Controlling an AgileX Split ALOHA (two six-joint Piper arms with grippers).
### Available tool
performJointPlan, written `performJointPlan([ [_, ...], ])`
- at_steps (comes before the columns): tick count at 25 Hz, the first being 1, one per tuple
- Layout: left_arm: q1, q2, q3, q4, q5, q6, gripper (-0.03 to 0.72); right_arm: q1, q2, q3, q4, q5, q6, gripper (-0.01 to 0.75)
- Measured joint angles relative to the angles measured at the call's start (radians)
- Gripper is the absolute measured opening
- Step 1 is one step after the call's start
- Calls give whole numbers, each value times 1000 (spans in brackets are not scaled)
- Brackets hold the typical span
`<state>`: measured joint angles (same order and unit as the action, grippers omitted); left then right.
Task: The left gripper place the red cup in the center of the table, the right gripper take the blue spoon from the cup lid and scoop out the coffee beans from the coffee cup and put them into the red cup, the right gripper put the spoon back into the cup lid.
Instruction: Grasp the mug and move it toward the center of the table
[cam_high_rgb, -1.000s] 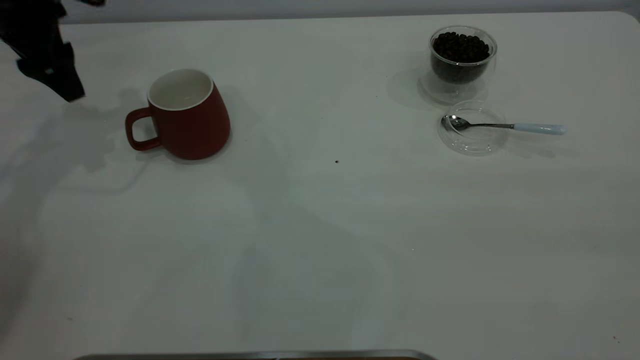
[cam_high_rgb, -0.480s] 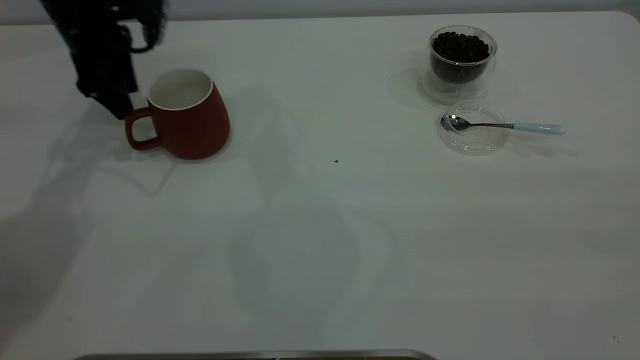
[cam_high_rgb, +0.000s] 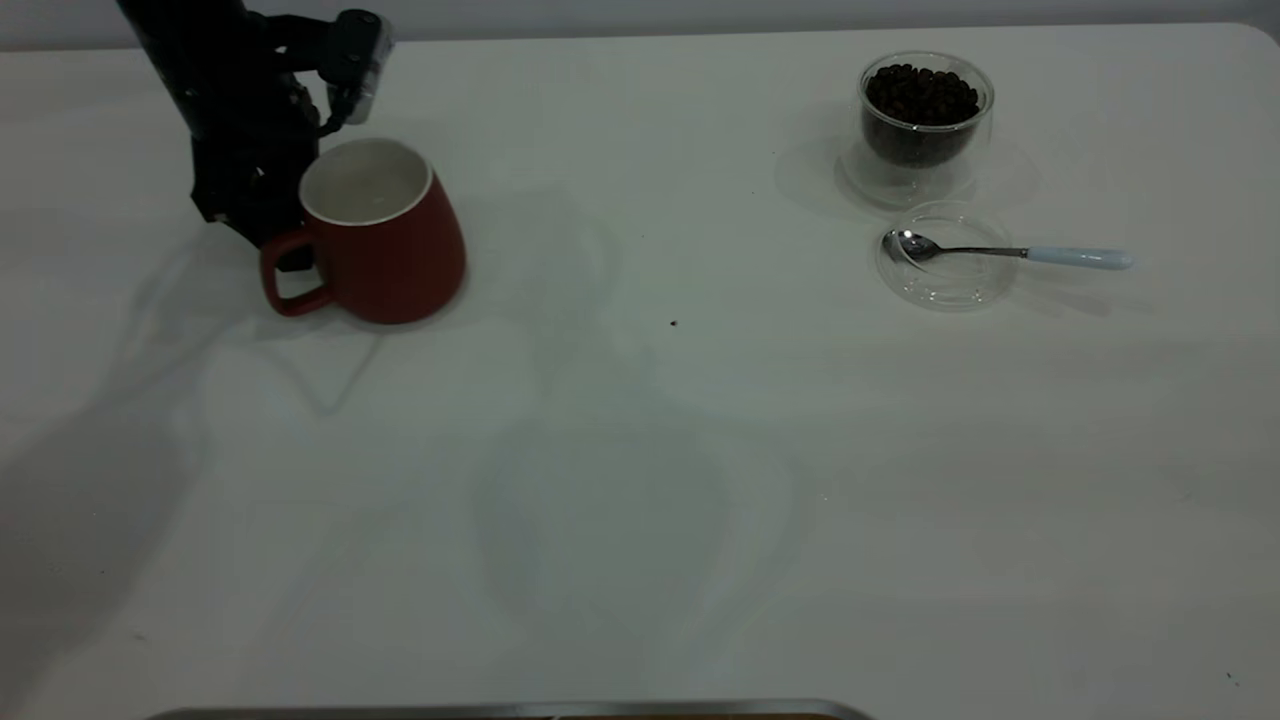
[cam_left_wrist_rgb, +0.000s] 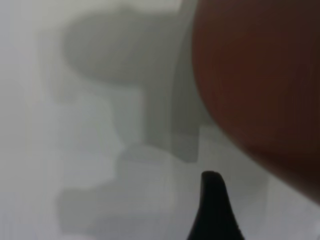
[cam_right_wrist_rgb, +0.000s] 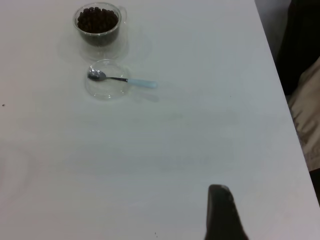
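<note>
On the white worktop (cam_high_rgb: 640, 480) my left claw (cam_high_rgb: 268, 235) sits at the red cup's (cam_high_rgb: 385, 240) handle, far left; it is open, not gripping. Nothing blocks the middle. Far right stand the glass cup (cam_high_rgb: 925, 125) of beans (cam_high_rgb: 921, 95), lid (cam_high_rgb: 945, 275) and spoon (cam_high_rgb: 1010, 252). Only my right wrist view shows my right claw's fingertip (cam_right_wrist_rgb: 222, 212), well apart from them.

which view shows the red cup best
The exterior view: the whole red cup shows, handle and white inside, upright with the left gripper at its handle. The left wrist view has only a close red wall. The right wrist view misses it.
</note>
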<state>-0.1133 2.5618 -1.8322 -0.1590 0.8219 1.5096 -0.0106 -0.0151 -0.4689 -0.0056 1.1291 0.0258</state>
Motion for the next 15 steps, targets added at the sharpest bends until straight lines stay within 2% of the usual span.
performJointPlan([
  [9, -95, 7, 0, -37, -5, 5, 587, 0, 0, 0, 0, 0, 0, 494],
  [15, -146, 7, 0, -38, -67, -24, 587, 0, 0, 0, 0, 0, 0, 494],
])
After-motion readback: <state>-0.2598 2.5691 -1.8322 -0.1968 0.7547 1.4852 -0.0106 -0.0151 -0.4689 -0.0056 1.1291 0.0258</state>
